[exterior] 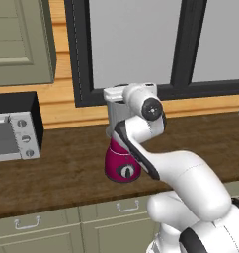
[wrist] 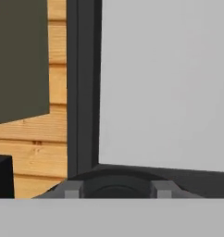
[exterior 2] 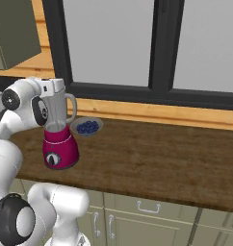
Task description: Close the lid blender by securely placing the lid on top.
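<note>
Robot hand level with the top of the blender (exterior 2: 59, 139) on the counter.

In the hand view the gripper (wrist: 117, 190) has its two grey fingertips (wrist: 73, 191) on either side of the round black lid (wrist: 115, 183), apparently clamped on it. The blender, with its glossy magenta base, black dial and clear grey tapered jar, stands on the dark wooden counter (exterior 2: 157, 158), near a small bowl of blueberries (exterior 2: 87, 127). A boxy black-and-silver toaster oven (exterior: 15, 128) sits well to the left.

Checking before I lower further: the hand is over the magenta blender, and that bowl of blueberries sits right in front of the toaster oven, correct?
Not quite. The bowl of blueberries sits just behind the blender, on its handle side, as the right base view shows. The toaster oven stands apart at the counter's other end. The hand is over the blender.
</note>
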Robot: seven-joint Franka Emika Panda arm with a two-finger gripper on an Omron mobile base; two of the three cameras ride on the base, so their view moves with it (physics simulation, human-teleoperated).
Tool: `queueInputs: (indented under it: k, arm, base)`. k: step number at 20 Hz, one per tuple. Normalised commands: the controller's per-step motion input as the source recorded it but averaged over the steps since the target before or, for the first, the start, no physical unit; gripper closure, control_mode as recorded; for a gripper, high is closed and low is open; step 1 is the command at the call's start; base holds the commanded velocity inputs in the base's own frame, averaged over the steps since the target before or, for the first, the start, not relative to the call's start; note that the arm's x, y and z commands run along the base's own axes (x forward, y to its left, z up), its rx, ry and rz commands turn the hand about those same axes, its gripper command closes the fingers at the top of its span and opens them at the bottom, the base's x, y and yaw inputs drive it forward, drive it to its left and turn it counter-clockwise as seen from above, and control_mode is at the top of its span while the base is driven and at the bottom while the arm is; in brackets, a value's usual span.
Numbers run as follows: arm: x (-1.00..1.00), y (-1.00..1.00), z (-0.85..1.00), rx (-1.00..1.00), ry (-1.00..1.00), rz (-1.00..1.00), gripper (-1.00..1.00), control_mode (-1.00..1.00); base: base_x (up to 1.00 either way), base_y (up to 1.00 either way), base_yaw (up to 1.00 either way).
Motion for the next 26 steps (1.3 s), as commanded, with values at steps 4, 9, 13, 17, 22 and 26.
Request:
queueInputs:
  k: [4, 9, 13, 17, 22, 26]
  arm:
    - [0.0, 0.0, -0.34, 0.08, -0.06, 0.0, 1.0, -1.0]
    - [0.0, 0.0, -0.42, 0.03, 0.0, 0.0, -1.0, -1.0]
    - [-0.06, -0.03, -0.64, 0.01, 0.0, 0.0, -1.0, -1.0]
    - [-0.34, -0.3, -0.14, 0.08, -0.1, 0.0, -1.0, -1.0]
    - [-0.12, -0.21, -0.32, 0.13, -0.03, 0.0, -1.0, -1.0]
    - [-0.54, 0.08, 0.32, 0.12, -0.13, 0.0, -1.0, -1.0]
  base:
    - [0.0, 0.0, 0.0]
    - [0.0, 0.0, 0.0]
    - [0.0, 0.0, 0.0]
    - [0.0, 0.0, 0.0]
    - [0.0, 0.0, 0.0]
    - [0.0, 0.0, 0.0]
